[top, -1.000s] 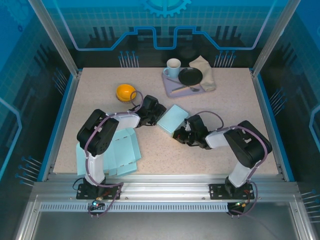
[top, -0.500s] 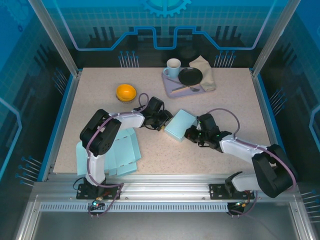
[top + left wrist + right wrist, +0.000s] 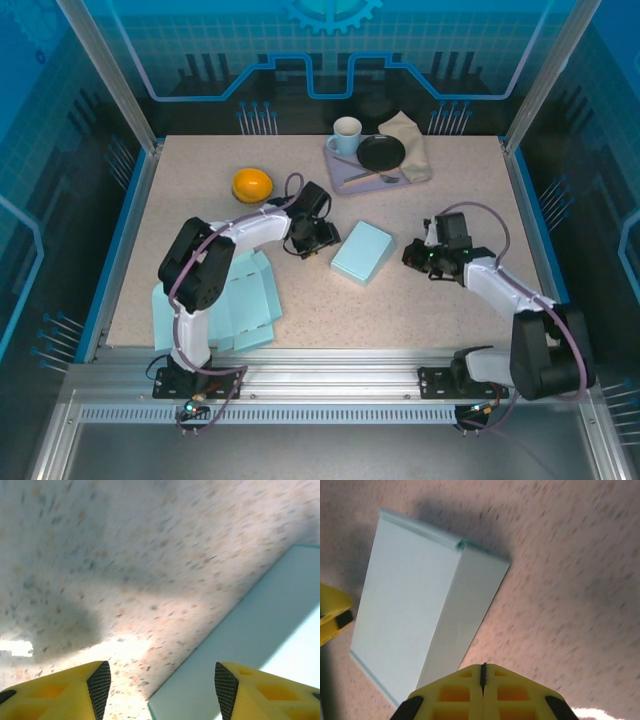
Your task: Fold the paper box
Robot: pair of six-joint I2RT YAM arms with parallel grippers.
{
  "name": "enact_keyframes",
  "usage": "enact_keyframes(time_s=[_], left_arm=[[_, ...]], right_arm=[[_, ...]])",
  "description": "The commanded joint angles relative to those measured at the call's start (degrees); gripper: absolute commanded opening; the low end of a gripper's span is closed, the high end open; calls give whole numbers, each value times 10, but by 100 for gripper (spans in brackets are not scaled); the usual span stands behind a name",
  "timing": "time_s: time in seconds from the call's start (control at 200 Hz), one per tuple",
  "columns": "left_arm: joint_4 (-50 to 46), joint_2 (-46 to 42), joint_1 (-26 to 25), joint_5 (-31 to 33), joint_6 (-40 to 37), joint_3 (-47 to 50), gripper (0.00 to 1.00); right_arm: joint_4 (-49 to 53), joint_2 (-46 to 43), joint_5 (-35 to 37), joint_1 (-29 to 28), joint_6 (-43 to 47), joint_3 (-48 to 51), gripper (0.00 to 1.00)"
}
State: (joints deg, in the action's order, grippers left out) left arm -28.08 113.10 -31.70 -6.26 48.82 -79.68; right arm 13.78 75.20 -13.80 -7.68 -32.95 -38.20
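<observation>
Pale blue paper box [image 3: 362, 252]: folded shut into a flat rectangular slab with crisp edges. It lies at a slant near the middle of the table, between the two sets of jaws.
Box surface [image 3: 415, 610]: smooth and matte. The right wrist view shows a broad top face, a narrower side face and a thin raised lip along one short edge.
Table [image 3: 470, 190]: beige and matte, with a speckled stone-like finish.
Left jaws: spread wide and holding nothing, low over the table just beside the box's left edge. The fingers are yellow plastic with black cross-hatched pads [image 3: 100, 682]. One corner of the box reaches into the gap, nearer the right-hand pad. Whether it touches the pad cannot be told.
Right jaws: pressed together with nothing pinched. The yellow fingertips [image 3: 465, 682] meet along a thin dark seam. In the top view they sit to the right of the box, apart from it.
Unfolded blanks [image 3: 235, 300]: pale blue card sheets with creases and notched tabs, lying flat at the table's near left and partly under the left arm.
Bowl [image 3: 252, 185]: orange, round and glossy, on the far left of the box.
Tray [image 3: 340, 172]: lavender and rectangular, at the far edge of the table. It carries a light blue mug [image 3: 347, 132], a round black dish [image 3: 381, 152], a folded beige cloth [image 3: 412, 140] and a thin utensil [image 3: 365, 178].
</observation>
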Motion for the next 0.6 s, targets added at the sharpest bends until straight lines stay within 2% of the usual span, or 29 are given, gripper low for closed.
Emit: enact_keyframes(time_s=[0.0, 0.17, 0.275, 0.595], left_arm=[[-22, 31, 12, 0, -92, -54, 61], [48, 90, 12, -65, -125, -117, 61], [58, 128, 12, -87, -138, -158, 62], [64, 185, 0, -113, -144, -215, 63]], right_arm=[[17, 61, -67, 33, 75, -36, 1], [-47, 124, -93, 50, 70, -58, 0], [-58, 161, -101, 54, 68, -77, 0], [-100, 245, -134, 62, 55, -101, 0]])
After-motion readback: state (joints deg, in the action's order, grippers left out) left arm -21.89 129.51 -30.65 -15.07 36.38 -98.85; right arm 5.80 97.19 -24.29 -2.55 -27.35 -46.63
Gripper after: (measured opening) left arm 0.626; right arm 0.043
